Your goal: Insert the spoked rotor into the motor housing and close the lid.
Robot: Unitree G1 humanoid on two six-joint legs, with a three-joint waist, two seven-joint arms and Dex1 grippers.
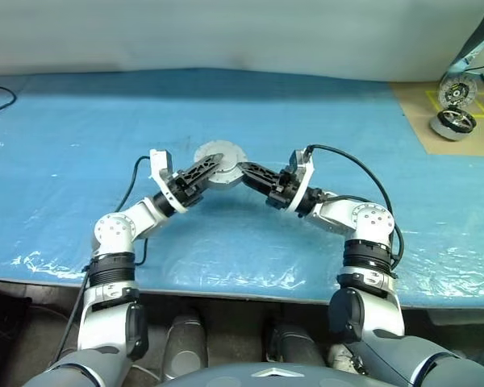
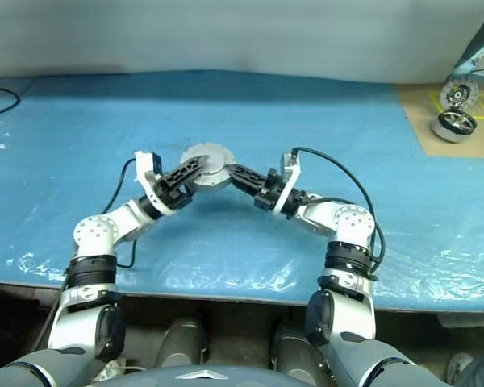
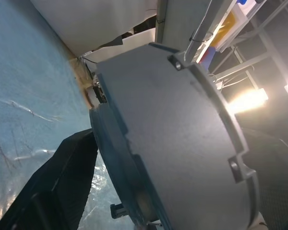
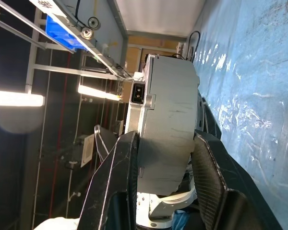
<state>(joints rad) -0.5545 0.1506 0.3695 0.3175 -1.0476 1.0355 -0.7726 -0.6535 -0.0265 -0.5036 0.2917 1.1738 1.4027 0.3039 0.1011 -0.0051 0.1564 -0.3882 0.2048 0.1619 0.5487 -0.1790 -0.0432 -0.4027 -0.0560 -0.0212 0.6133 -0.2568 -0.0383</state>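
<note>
While the counter point(image 1: 64, 161) wears crinkly blue plastic sheeting, the motor housing point(image 1: 220, 164), a matte grey metal puck with notched rim, hangs mid-scene, pinched by the right gripper point(image 4: 163, 158) fingers; left gripper point(image 1: 218, 165) fingers spread alongside. No readable writing.

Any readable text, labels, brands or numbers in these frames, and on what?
None can be read.
Motor housing, held by the right hand: bare metal, no markings.
White sheet hanging in the background of the right wrist view: any print is too small to read.
Tan board: yellow lines, no words.
</note>
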